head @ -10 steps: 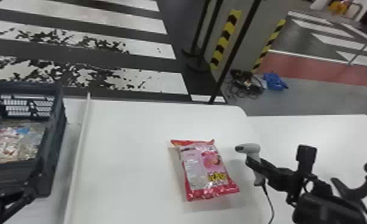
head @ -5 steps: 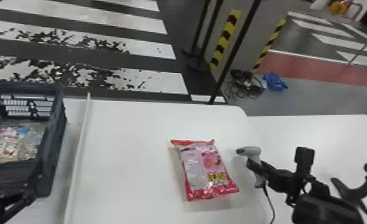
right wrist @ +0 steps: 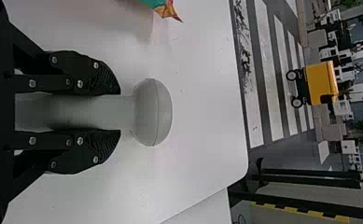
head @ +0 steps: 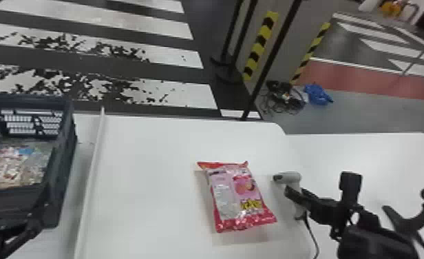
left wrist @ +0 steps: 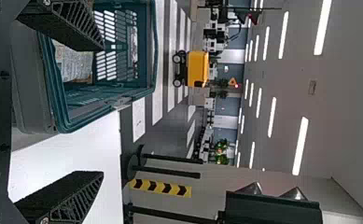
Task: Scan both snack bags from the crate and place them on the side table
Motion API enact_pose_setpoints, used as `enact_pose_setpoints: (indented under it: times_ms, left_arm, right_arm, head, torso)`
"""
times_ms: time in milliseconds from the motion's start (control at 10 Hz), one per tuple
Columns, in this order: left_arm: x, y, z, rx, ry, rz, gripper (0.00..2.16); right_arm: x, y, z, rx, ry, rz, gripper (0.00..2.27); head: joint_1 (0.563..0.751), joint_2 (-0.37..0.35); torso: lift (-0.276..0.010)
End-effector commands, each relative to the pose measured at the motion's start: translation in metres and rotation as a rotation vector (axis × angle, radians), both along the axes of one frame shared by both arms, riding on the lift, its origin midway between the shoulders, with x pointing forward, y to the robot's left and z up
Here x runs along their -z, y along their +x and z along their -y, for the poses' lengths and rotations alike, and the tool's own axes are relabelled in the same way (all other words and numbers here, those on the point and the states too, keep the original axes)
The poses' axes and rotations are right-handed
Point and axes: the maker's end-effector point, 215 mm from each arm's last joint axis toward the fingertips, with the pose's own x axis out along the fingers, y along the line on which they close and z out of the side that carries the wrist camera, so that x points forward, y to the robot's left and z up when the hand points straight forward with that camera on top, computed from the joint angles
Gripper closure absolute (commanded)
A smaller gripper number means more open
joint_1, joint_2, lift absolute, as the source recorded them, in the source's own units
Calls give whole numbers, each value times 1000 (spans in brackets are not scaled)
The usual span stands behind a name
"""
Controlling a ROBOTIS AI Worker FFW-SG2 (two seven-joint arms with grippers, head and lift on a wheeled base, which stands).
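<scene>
In the head view a pink and red snack bag [head: 237, 196] lies flat on the white table [head: 146, 151], between the crate [head: 65, 165] on the left and the scanner [head: 292, 177] on the right. The right gripper [head: 295, 195] has the scanner by its handle, the scanner's head just beside the bag and turned left towards it. A second white surface [head: 369, 155] adjoins at the right. The left arm [head: 4, 213] is at the near left, over the crate's near side

I take the step in hand to be setting the scanner down on the table. The next move, I'd judge, is to open the right gripper and let go of the scanner, and then to set the first bag on the side table, before seeing to the other one

The left wrist view shows what the head view doesn't: the left gripper [left wrist: 101, 111] is spread wide with nothing between its fingers, beside the crate, where a packet [left wrist: 73, 63] lies inside, presumably the second bag

The right wrist view makes the grip plain – both fingers are closed in on the scanner's handle, one against each side, leaving its rounded head free beyond the tips. Above it is a teal and orange corner, probably the first bag's
</scene>
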Motion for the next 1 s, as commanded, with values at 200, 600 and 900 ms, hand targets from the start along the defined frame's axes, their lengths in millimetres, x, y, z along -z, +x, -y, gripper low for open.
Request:
enact_pose_setpoints:
  times_ms: [200, 600, 900]
  left_arm:
    - [1, 0, 0, 0, 0, -2, 39]
    - [3, 0, 0, -1, 0, -5, 39]
    - [4, 1, -1, -3, 1, -6, 39]
  right_arm:
    - [4, 0, -2, -1, 0, -6, 2081]
    - [4, 0, 0, 10, 5, 0, 397]
    - [4, -6, 10, 62, 17, 0, 66]
  head:
    - [695, -350]
    - [695, -350]
    - [695, -350]
  torso:
    - [-98]
    - [-98]
    - [-98]
